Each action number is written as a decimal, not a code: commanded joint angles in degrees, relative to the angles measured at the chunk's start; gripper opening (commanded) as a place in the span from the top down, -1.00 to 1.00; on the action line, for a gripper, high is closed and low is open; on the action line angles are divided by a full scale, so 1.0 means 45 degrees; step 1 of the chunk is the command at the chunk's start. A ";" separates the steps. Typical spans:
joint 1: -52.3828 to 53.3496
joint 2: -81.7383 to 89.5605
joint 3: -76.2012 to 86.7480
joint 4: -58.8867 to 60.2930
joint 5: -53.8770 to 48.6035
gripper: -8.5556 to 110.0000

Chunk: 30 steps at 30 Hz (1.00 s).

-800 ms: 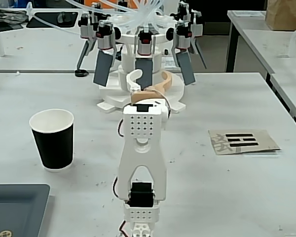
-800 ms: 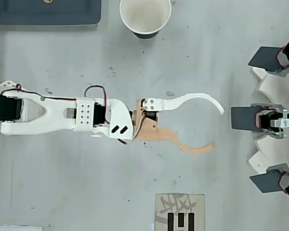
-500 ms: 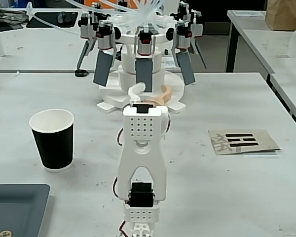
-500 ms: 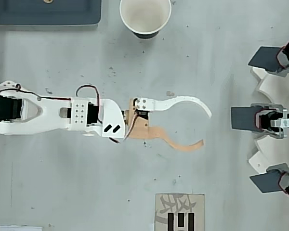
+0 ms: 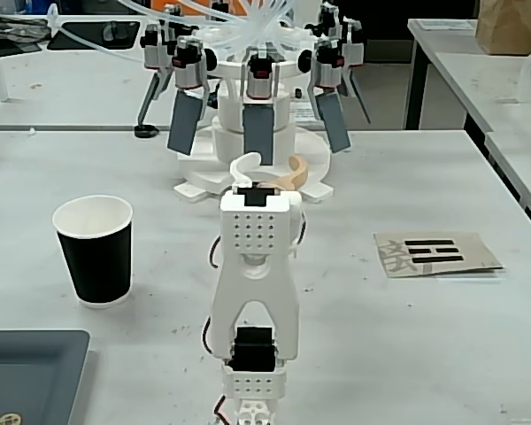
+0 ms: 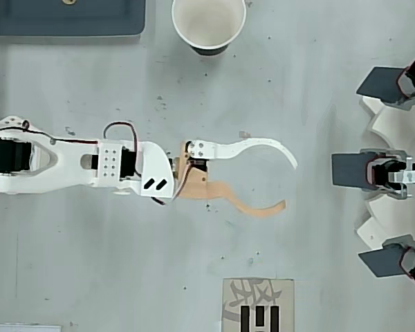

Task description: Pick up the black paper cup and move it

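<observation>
In the overhead view the matte black tapered paper cup with white rim (image 6: pixel 209 25) sits cut off at the top edge. The end effector (image 6: pixel 289 182), frame centre, gapes wide, empty; the arm hides most of it in the fixed view.

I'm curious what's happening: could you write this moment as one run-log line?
gripper: open, empty | black paper cup: upright on table, untouched, apart from arm | step: pick not yet begun

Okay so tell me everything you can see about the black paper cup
The black paper cup is tapered, with a matte black outer wall, a white rolled rim and a white inside that looks empty from overhead. It stands upright on the grey table, mouth up, beside the dark tray. Nothing touches it; the pincer is open and well away.
</observation>
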 commanded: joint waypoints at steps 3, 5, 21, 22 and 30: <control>0.0020 0.1641 0.0996 -0.0391 0.0098 0.69; 0.0020 0.2031 0.1699 -0.0586 0.0098 0.68; 0.0020 0.3828 0.6973 -0.4980 0.0098 0.64; 0.0020 0.3906 0.7227 -0.5176 0.0098 0.63; 0.0020 0.4258 0.8320 -0.6016 0.0176 0.55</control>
